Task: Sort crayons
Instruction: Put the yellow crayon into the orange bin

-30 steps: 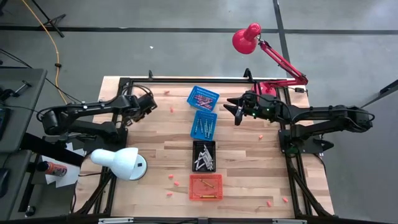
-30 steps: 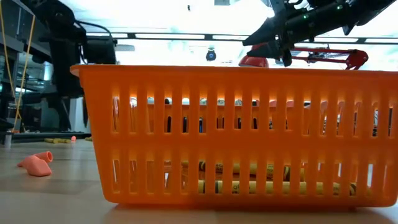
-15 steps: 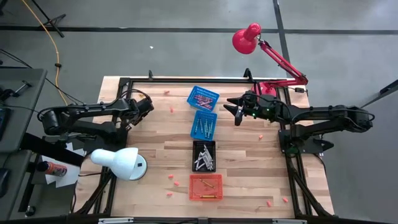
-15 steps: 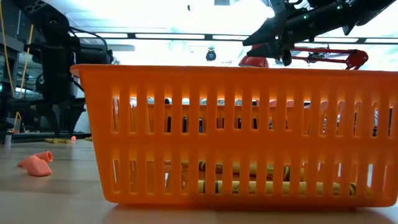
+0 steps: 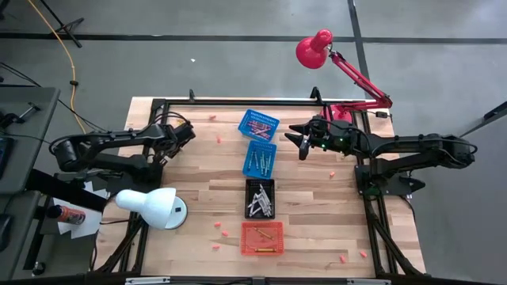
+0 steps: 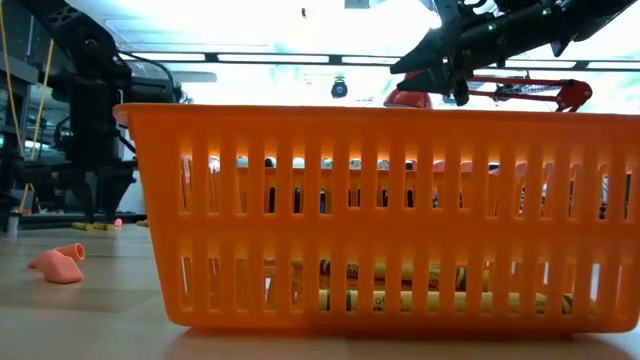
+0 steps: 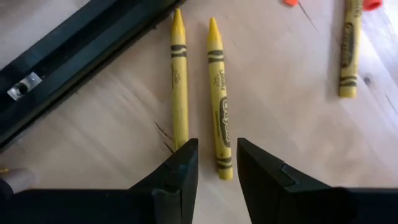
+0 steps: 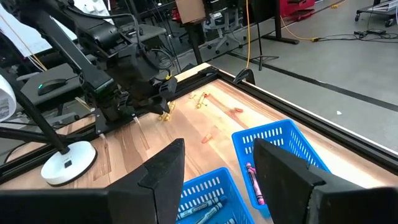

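Observation:
Three yellow crayons lie flat on the wood near the table's far left frame bar. My left gripper (image 7: 217, 171) (image 5: 182, 134) points down over them, open. Its fingers stand on either side of the near end of one yellow crayon (image 7: 219, 99), with a narrow gap on each side. A second yellow crayon (image 7: 179, 81) lies parallel beside it, its end under one finger. The third yellow crayon (image 7: 348, 50) lies farther off. My right gripper (image 5: 301, 146) (image 8: 217, 180) hangs open above the table, right of the blue baskets, with nothing between its fingers.
Down the table's middle stands a row of baskets: a blue basket (image 5: 259, 124) with red crayons, a second blue basket (image 5: 260, 158), a black basket (image 5: 260, 198) and an orange basket (image 5: 262, 237) (image 6: 380, 215). A white lamp (image 5: 154, 207) stands at near left, a red lamp (image 5: 317, 47) at far right. Pink bits (image 6: 57, 265) lie scattered.
My left gripper has sunk toward the table over the yellow crayons, shifting a little toward the table's left edge, and has rolled about its wrist. My right arm has kept still.

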Tool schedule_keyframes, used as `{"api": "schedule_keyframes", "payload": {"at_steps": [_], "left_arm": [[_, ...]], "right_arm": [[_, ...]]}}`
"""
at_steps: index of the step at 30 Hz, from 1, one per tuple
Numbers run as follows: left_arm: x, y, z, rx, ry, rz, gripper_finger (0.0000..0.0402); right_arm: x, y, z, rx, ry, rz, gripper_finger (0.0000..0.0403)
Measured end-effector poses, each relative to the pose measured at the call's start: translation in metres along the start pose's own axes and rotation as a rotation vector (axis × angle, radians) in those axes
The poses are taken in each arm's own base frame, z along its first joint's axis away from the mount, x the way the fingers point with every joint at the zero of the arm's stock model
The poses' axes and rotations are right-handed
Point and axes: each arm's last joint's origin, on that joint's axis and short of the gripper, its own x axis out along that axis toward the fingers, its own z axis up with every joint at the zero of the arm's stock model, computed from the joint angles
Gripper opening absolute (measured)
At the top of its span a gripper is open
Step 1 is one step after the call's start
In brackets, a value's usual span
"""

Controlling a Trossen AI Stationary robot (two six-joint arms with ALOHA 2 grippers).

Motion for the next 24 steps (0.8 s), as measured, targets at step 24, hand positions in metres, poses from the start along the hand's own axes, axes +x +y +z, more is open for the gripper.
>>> {"api": "schedule_keyframes", "payload": {"at_steps": [24], "left_arm": [[0.018,-0.010,-0.002,-0.014,0.003,0.032,0.0008]], "right_arm": [[0.000,0.000,-0.001,-0.002,0.008,-0.002,0.0185]]}}
